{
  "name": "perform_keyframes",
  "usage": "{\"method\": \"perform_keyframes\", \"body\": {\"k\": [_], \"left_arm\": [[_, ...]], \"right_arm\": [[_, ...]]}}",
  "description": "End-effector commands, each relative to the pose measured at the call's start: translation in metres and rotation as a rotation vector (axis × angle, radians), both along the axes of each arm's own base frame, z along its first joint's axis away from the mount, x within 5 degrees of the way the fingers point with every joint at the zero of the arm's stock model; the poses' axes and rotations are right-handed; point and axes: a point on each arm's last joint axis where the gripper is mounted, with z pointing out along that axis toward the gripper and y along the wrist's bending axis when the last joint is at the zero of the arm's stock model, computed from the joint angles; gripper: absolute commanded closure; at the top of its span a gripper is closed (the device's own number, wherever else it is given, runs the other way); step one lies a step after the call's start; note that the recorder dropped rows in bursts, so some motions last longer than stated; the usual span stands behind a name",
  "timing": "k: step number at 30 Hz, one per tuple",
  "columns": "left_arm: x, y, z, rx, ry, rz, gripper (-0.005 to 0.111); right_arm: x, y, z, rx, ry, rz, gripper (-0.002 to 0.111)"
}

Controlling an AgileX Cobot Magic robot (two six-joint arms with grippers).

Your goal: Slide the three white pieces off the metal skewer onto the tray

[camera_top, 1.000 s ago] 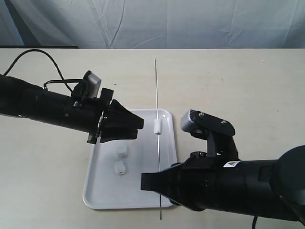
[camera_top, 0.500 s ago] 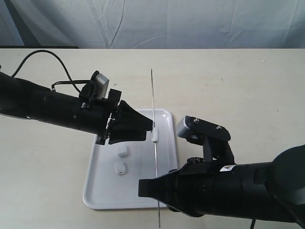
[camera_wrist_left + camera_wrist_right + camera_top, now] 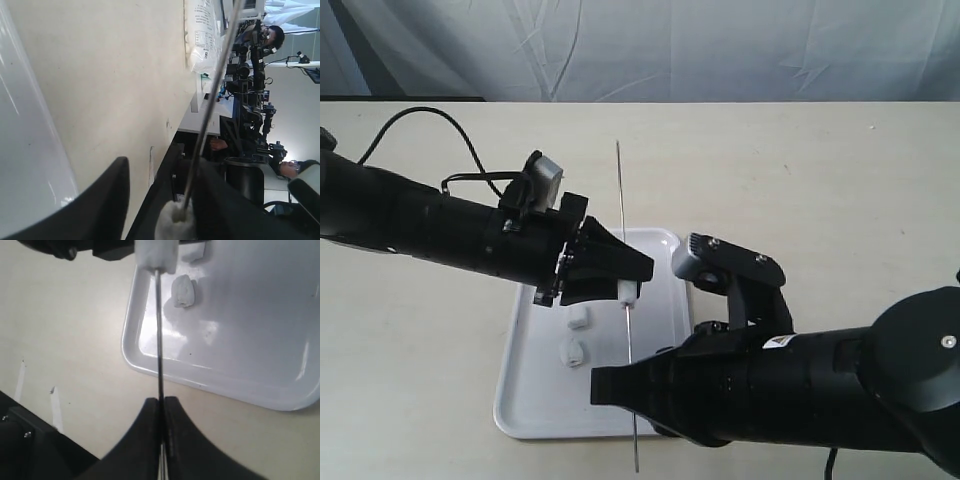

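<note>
The metal skewer (image 3: 625, 300) stands over the tray (image 3: 545, 405), with my right gripper (image 3: 634, 385) shut on its near part; in the right wrist view the fingers (image 3: 150, 412) pinch the rod (image 3: 159, 330). One white piece (image 3: 626, 292) is still threaded on it. My left gripper (image 3: 636, 278) is open around that piece (image 3: 175, 225), which rests against one finger (image 3: 215, 200) while the other finger (image 3: 107, 200) stands apart. Two loose white pieces (image 3: 578, 319) (image 3: 572, 351) lie on the tray, one of them also showing in the right wrist view (image 3: 183, 291).
The tray's rim (image 3: 150, 367) sits on a beige table (image 3: 820, 180). A black cable (image 3: 420, 125) loops behind the left arm. A pale cloth backdrop (image 3: 670, 50) hangs beyond the table's far edge.
The left gripper has moved right to the skewer and now brackets the threaded piece. The skewer and right arm have shifted left, the rod tilting slightly.
</note>
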Motion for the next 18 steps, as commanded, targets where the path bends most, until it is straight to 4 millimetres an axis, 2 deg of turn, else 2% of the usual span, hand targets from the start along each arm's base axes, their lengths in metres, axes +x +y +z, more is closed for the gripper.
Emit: {"method": "perform_keyframes", "body": {"k": [1,10,16,18], "left_arm": [[-0.001,-0.002,0.002,-0.005,-0.002,-0.021,0.072],[-0.002,-0.001,0.017,-0.028,-0.035,-0.004,0.072],[-0.004,-0.001,0.019,-0.014,-0.055,-0.032,0.060],[-0.005,0.000,0.019,-0.006,-0.058,-0.044,0.059]], "right_arm": [[0.002,0.000,0.001,-0.006,-0.022,-0.001,0.109],[0.004,0.003,-0.012,-0.055,-0.004,-0.001,0.109],[0.006,0.002,-0.012,-0.065,-0.024,-0.011,0.109],[0.006,0.002,-0.012,-0.067,-0.026,-0.008,0.109]]}}
